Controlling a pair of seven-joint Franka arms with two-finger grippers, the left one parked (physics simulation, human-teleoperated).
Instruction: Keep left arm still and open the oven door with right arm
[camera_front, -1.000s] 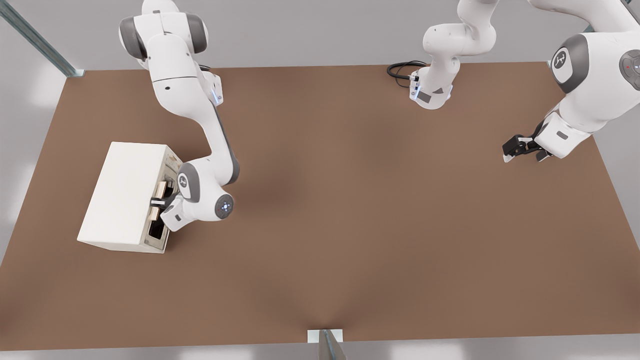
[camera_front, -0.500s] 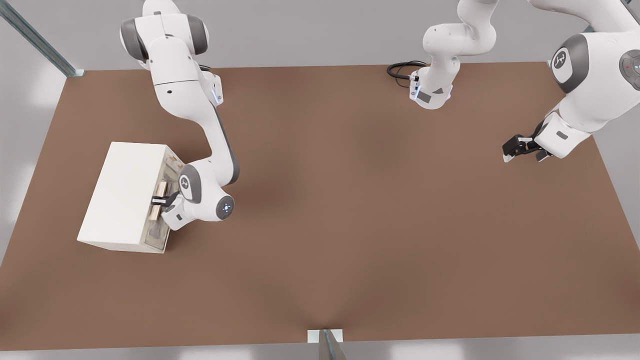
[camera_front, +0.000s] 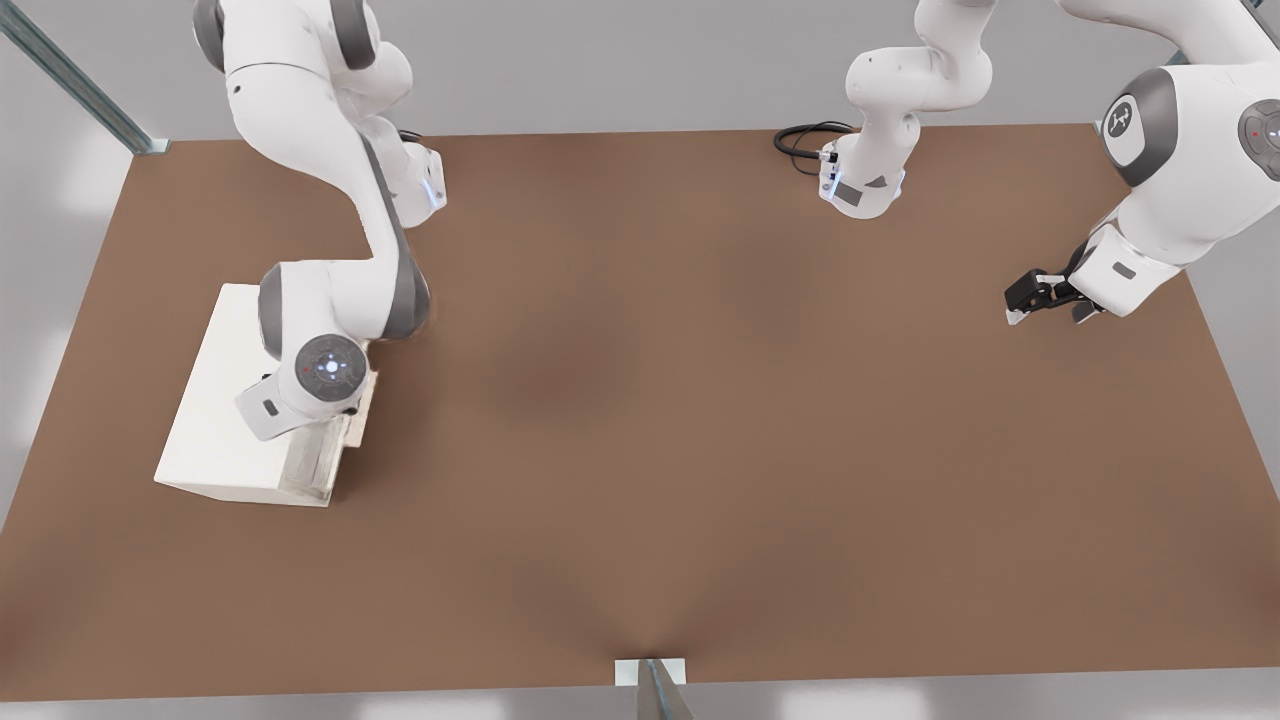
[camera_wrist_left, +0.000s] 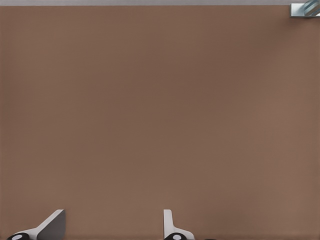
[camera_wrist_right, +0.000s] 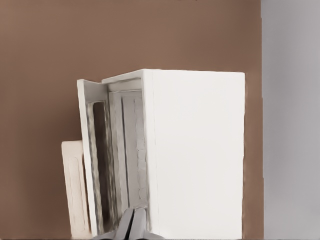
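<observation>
Oven door (camera_wrist_right: 92, 160) stands ajar at the oven (camera_front: 225, 400) by the table's (camera_front: 700, 450) front-view left edge.
Your right arm (camera_front: 320, 330) hides the door from the front; your gripper (camera_wrist_right: 132, 225), above the oven, has its fingers pressed together, holding nothing.

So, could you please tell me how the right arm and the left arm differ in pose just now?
The right arm bends down over the oven at the front view's left; the left arm reaches over bare table at the front view's right. The right arm's gripper sits by the ajar oven door, jaws together; the left arm's gripper has jaws apart. Both arms are white with grey joint bands.
</observation>
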